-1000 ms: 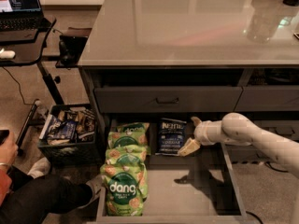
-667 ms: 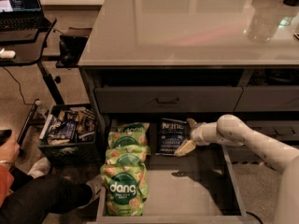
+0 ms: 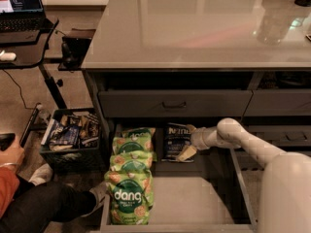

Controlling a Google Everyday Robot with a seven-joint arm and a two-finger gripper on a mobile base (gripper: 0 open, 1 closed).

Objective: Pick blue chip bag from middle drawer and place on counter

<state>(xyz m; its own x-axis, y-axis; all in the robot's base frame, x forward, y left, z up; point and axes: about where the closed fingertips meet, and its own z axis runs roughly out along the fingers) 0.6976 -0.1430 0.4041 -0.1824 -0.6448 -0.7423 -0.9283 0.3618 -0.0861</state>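
In the open middle drawer (image 3: 194, 203), 3 green snack bags (image 3: 129, 198) lie in a row along the left side, nearest the camera. Behind them, at the back of the drawer floor, the blue chip bag (image 3: 174, 142) stands upright, just right of the farthest green bag. The robot's tool (image 3: 187, 141), reaching in from the right on a white arm (image 3: 252, 147), sits released at the bag's right edge, its fingers (image 3: 186, 153) spread apart. Above, the glossy worktop (image 3: 194, 28) caps the cabinet.
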